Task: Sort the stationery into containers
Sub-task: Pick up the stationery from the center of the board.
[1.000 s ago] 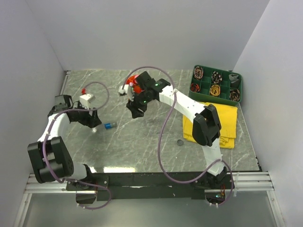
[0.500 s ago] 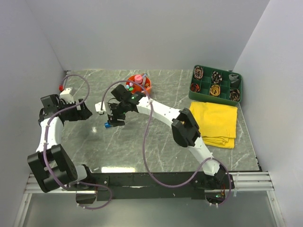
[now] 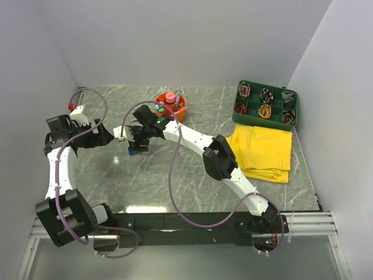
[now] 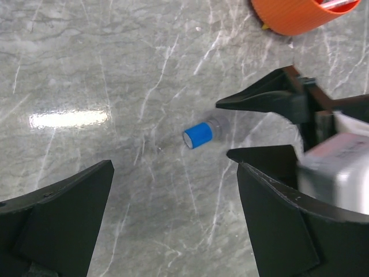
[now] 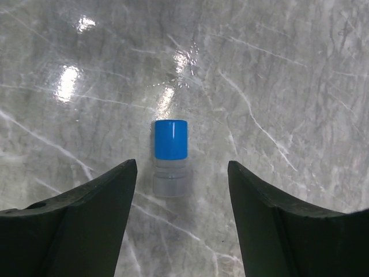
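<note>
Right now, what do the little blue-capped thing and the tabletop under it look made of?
Blue-capped piece: likely plastic, a smooth opaque blue cap on a frosted translucent body. Tabletop: grey marble look with white veins, polished, as light glares off it; stone or laminate, unclear.

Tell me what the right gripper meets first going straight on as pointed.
Most likely the small blue-capped tube lying on the table, centred ahead of the right gripper, between its open jaws. Depth is unclear from this view.
</note>
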Controlling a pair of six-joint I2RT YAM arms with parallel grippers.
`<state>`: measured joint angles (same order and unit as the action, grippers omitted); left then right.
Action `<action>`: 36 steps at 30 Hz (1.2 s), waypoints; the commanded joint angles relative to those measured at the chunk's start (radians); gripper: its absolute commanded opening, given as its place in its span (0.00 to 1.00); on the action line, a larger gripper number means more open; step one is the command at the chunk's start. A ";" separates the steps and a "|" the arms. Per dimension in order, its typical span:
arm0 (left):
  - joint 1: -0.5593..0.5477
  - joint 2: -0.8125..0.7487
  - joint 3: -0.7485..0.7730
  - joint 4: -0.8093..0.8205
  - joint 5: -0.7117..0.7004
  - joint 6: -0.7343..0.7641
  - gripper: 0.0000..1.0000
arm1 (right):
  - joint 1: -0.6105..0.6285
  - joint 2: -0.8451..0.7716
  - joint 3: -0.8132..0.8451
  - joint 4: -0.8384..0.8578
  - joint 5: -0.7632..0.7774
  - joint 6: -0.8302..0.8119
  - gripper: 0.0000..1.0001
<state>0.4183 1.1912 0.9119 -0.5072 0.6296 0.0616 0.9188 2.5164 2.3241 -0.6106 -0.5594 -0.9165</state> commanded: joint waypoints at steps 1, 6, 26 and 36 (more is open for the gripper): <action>0.004 -0.041 0.068 -0.036 0.048 -0.037 0.95 | 0.002 0.035 0.078 -0.026 0.003 -0.039 0.72; 0.004 -0.057 0.126 -0.037 0.079 -0.084 0.99 | 0.012 0.084 0.162 -0.083 0.019 -0.082 0.73; -0.093 0.165 0.096 -0.004 0.242 0.754 0.99 | -0.069 -0.425 -0.417 0.391 0.010 0.280 0.81; -0.105 0.577 0.335 -0.203 0.386 1.155 0.91 | -0.159 -0.698 -0.696 0.347 0.042 0.395 0.79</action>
<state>0.3248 1.7504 1.2049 -0.6220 0.9340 0.9817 0.7792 1.8866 1.7432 -0.2848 -0.5385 -0.5823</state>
